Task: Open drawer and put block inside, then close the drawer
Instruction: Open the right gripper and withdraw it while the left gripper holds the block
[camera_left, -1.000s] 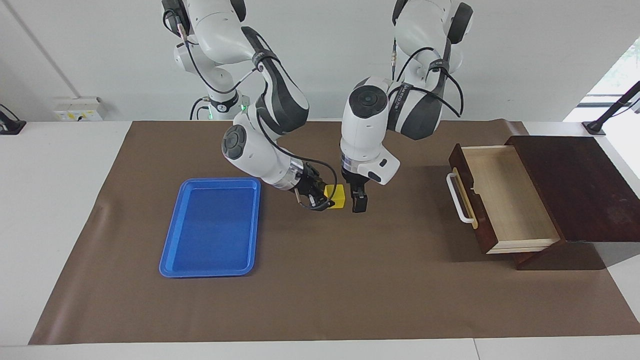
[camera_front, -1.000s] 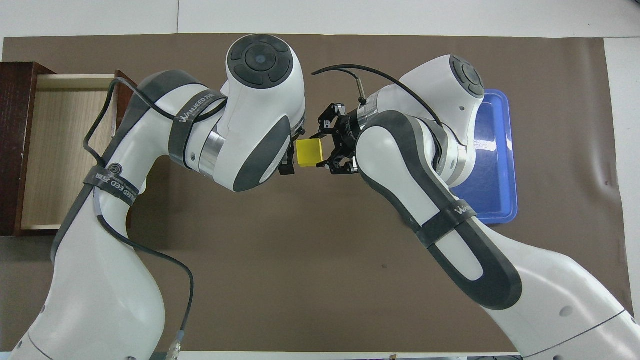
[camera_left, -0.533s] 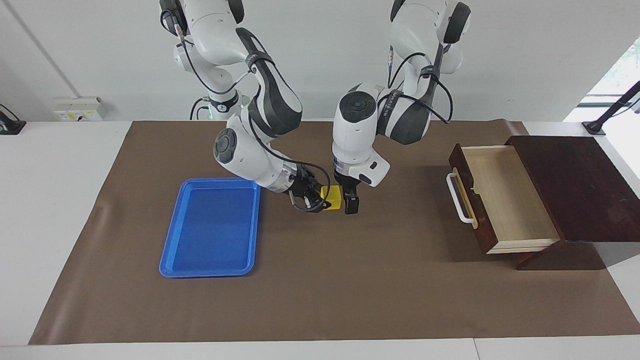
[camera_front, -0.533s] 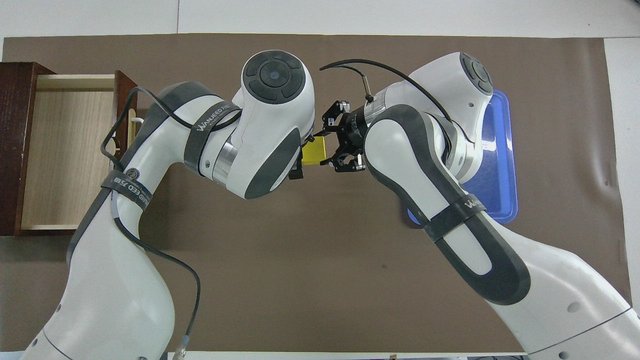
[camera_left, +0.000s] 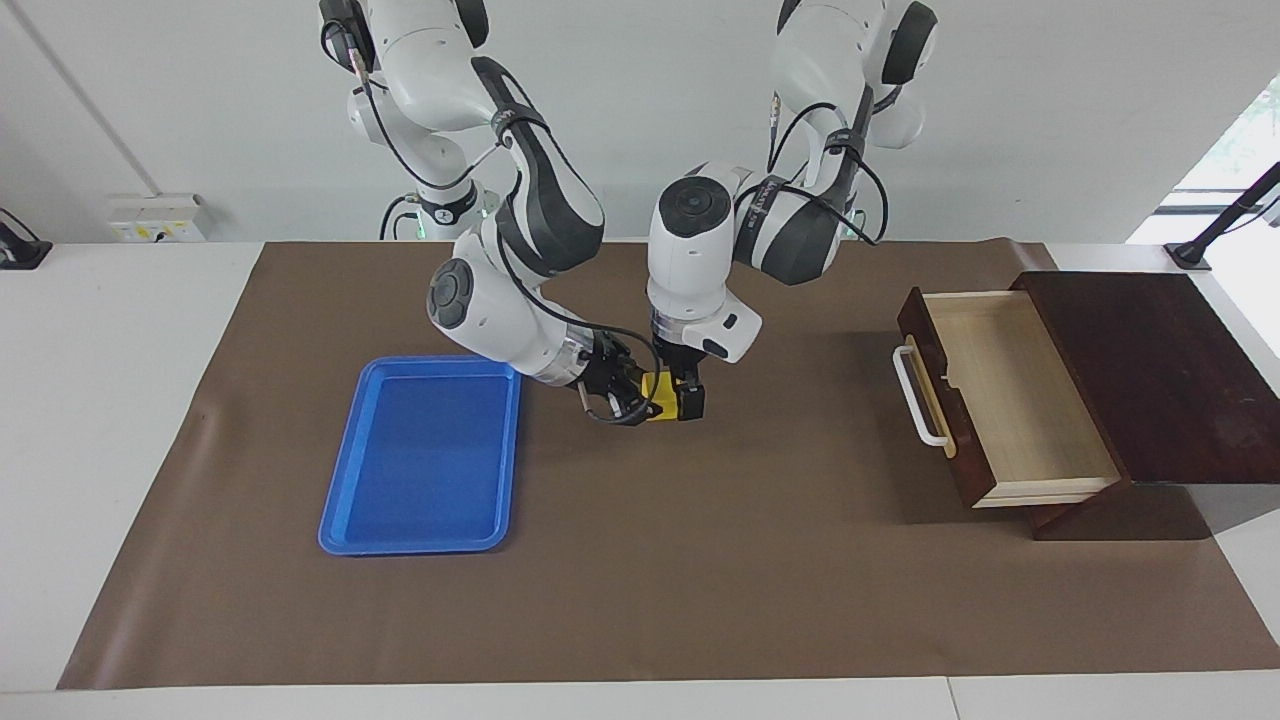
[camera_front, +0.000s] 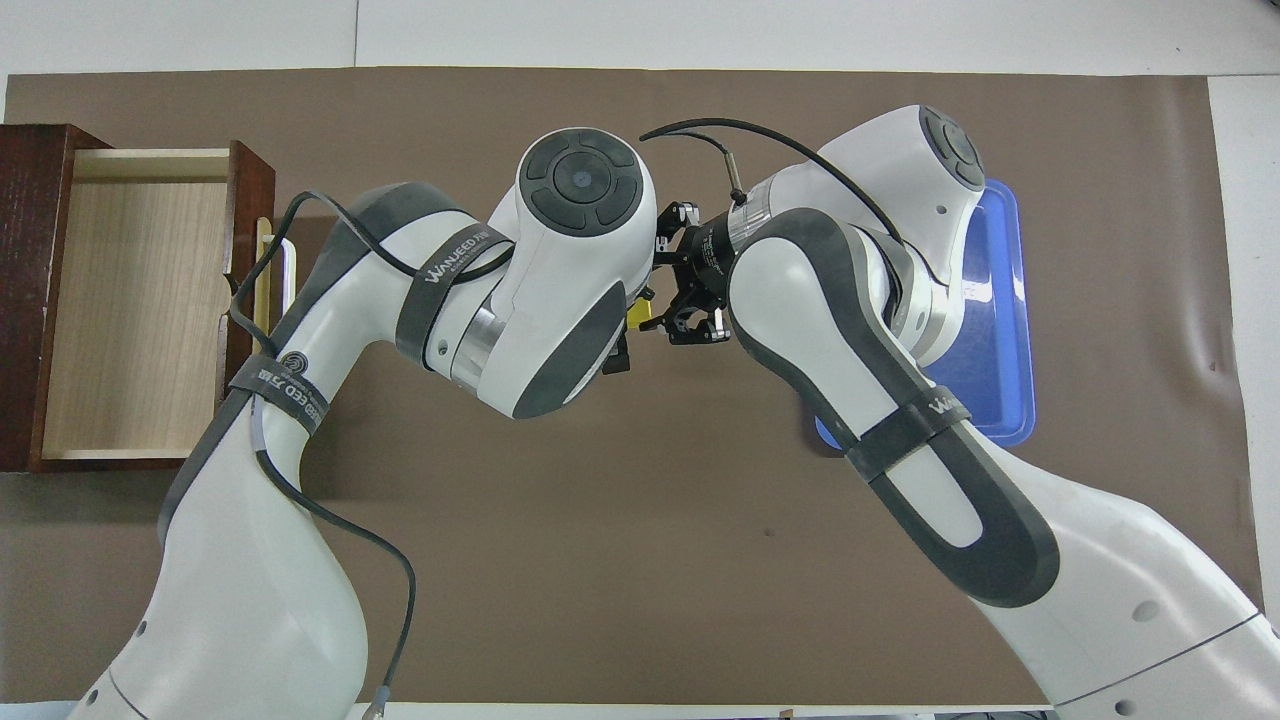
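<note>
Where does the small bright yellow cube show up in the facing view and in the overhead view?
Facing view: small bright yellow cube at centre, between the two grippers.
Overhead view: only a yellow sliver shows, beside the left arm's wrist.
Shared landmark: flat blue plastic tray, toward the right arm's end.

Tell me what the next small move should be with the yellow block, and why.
Probably the left gripper should close on the block before the right gripper lets go. The right gripper holds the block up over the mat, and the left gripper's fingers now bracket it. The drawer stands open at the left arm's end, so the left arm looks best placed to carry it there.
</note>
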